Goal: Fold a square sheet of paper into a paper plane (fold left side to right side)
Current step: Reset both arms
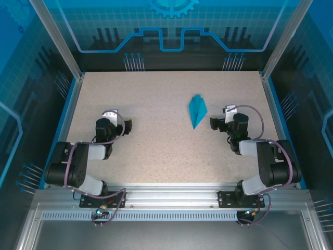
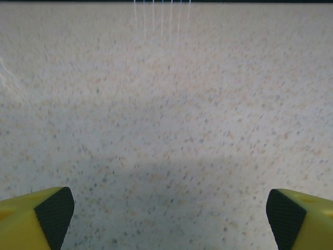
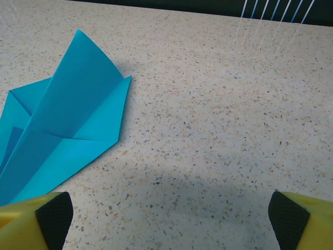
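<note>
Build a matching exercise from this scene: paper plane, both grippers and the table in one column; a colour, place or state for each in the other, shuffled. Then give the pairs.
1. paper plane
2. left gripper
3. right gripper
4. table

A. speckled beige
B. open, bare surface ahead of it
C. teal-blue, folded to a point, lying right of centre
D. open, blue paper ahead to its left

Pairs: 1-C, 2-B, 3-D, 4-A

The paper plane [image 1: 197, 110] [image 3: 62, 130], teal-blue and folded into a slim dart with layered flaps lifting slightly along its centre crease, lies on the counter [image 1: 156, 151] right of centre, slightly toward the far edge, tip pointing at the near edge.
</note>
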{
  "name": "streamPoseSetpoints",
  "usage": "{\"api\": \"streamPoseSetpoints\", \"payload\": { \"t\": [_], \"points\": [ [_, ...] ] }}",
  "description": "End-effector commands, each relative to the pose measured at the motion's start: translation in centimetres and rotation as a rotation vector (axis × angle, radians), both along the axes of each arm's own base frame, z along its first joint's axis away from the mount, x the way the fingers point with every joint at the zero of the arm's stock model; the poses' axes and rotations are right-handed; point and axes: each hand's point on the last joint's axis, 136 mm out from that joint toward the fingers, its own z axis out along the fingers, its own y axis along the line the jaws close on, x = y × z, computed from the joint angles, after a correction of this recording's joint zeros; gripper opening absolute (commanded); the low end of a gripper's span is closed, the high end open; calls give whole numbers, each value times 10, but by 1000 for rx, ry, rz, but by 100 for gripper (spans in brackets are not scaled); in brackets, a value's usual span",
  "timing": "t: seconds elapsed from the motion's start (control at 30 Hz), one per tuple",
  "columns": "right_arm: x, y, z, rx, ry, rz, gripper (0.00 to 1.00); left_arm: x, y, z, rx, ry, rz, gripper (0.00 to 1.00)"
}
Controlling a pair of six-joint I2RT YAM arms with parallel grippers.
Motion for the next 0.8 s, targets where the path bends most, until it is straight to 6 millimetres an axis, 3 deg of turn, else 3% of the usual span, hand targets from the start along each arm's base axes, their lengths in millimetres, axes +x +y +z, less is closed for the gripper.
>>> {"api": "streamPoseSetpoints", "payload": {
  "t": [0.0, 0.1, 0.77],
  "points": [
    [3, 0, 6, -8, -33, 11, 100, 13, -9, 17, -55, -44, -57, 99],
    [3, 0, 6, -9, -33, 10, 100, 16, 4, 16, -59, -33, 19, 99],
    [4, 1, 6, -9, -33, 10, 100, 16, 3, 16, -47, -31, 23, 99]
  ]
}}
